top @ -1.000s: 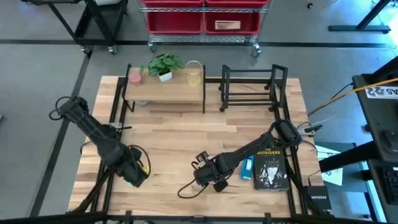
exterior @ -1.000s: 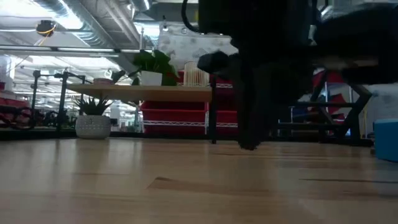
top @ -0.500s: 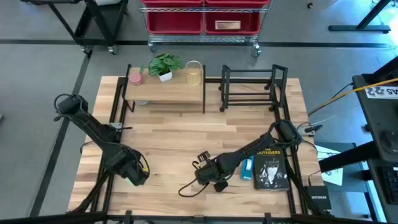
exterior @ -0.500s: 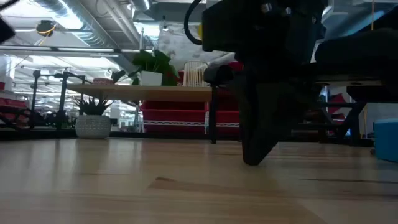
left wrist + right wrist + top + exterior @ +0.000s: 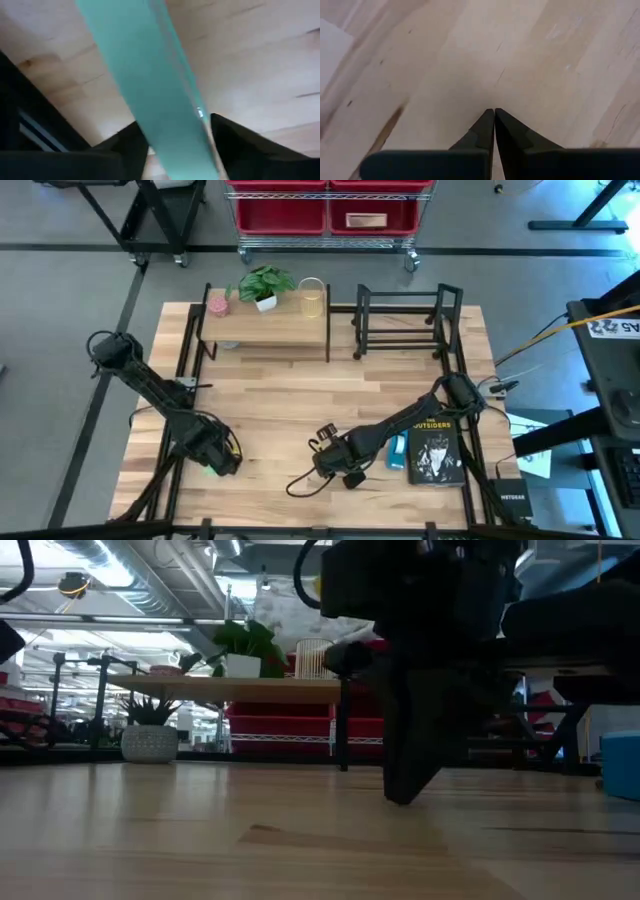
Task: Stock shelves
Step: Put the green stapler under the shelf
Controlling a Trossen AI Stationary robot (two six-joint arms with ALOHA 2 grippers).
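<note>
Near the table's left front, my left gripper (image 5: 215, 455) is shut on a flat teal thing (image 5: 150, 75), thin like a book; from above only a small teal patch (image 5: 213, 469) shows under the gripper. Low over bare wood at the front middle, my right gripper (image 5: 335, 468) is shut with nothing between its fingers (image 5: 494, 117). The wood-topped shelf (image 5: 270, 330) stands at the far left. The black rack (image 5: 400, 330) stands at the far right. My left gripper pinches the teal thing between its two fingers, one on each long narrow side, near its closer end (image 5: 185, 145). The thing runs straight out ahead of the fingers over the table. Whether it is lifted clear does not show.
A black book (image 5: 435, 452) and a blue box (image 5: 397, 450) lie flat at the right front, beside my right arm. On the wood shelf stand a potted plant (image 5: 265, 285), a pink thing (image 5: 218, 303) and a glass (image 5: 312, 298). A cart with red bins (image 5: 325, 215) stands beyond the far edge.
My right gripper has come down toward the table top, staying shut.
</note>
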